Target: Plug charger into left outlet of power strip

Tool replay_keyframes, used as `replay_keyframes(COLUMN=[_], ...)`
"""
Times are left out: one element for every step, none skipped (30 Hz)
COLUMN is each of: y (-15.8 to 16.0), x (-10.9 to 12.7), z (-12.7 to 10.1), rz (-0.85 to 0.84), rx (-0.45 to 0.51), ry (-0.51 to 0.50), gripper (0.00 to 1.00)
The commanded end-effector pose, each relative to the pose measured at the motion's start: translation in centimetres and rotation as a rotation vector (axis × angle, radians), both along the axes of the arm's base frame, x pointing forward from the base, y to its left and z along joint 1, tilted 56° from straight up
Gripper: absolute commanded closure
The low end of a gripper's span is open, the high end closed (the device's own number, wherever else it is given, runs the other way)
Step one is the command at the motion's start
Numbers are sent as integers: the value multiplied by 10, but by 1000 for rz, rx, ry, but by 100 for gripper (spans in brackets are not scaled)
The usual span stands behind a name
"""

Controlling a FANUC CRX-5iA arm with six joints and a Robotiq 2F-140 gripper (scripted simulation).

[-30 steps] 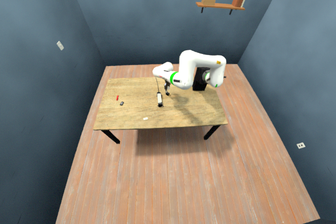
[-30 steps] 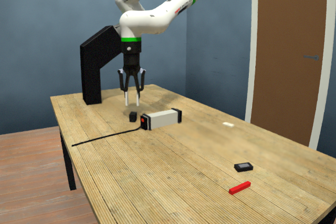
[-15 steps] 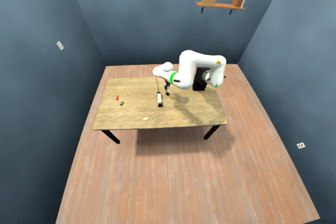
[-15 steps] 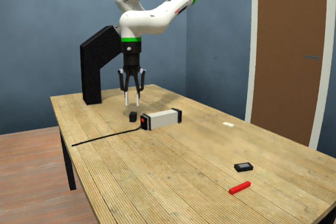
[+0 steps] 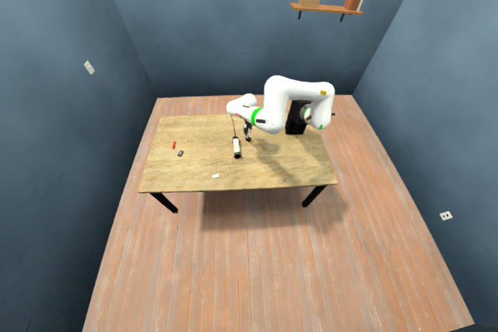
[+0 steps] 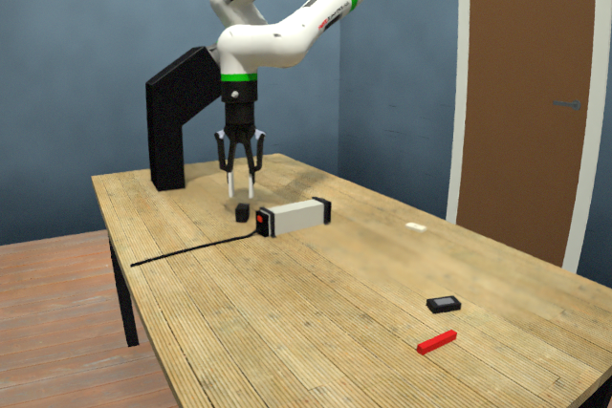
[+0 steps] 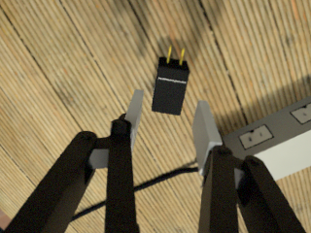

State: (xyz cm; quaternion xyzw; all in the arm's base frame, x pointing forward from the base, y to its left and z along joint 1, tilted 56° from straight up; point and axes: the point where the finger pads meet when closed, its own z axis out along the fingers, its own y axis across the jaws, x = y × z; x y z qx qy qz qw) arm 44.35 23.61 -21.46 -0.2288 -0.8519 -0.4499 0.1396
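Observation:
The black charger [image 6: 241, 212] [image 7: 170, 89] lies on the wooden table [image 6: 321, 305] [image 5: 193, 176] with its two yellow prongs pointing away from me in the wrist view. It sits just beside the switch end of the white power strip [image 6: 296, 216] [image 7: 287, 141] [image 5: 236, 145]. Two of the strip's outlets [image 7: 256, 136] [image 7: 303, 113] show in the wrist view. My gripper [image 6: 240, 192] [image 7: 168, 109] [image 5: 247, 137] hangs a little above the charger, fingers pointing down and partly apart. Nothing is between the fingers.
The strip's black cord [image 6: 192, 247] [image 7: 160, 180] runs to the table's left edge. The arm's black pedestal [image 6: 170, 112] stands behind. A white piece [image 6: 415, 226], a small black device [image 6: 443, 303] and a red block [image 6: 436, 341] lie far off to the right.

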Motion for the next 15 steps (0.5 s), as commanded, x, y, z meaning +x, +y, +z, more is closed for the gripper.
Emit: replay_keyframes(y=[2,4,5,7,9,11,13,15,17,19,21,23,25,27,29], x=[1,1,0,0,0,0,0,0,0,0,0,0,0,0,0], z=[-2,-3,-4,-5,-6,-8,-9,-10,-12,-13,-15,-16,-17,-19,-20], rz=[-1,-1,-1,-1,-1,-1,-1,-1,-1,-1,-1,-1,-1,-1,-1], rx=[-1,-1,-1,-1,-1,-1,-1,-1,-1,-1,-1,-1,-1,-1,-1], ry=[-1,-1,-1,-1,-1,-1,-1,-1,-1,-1,-1,-1,-1,-1,-1], gripper=[62,62,62,62,62,62,62,62,62,62,62,62,62,62,62])
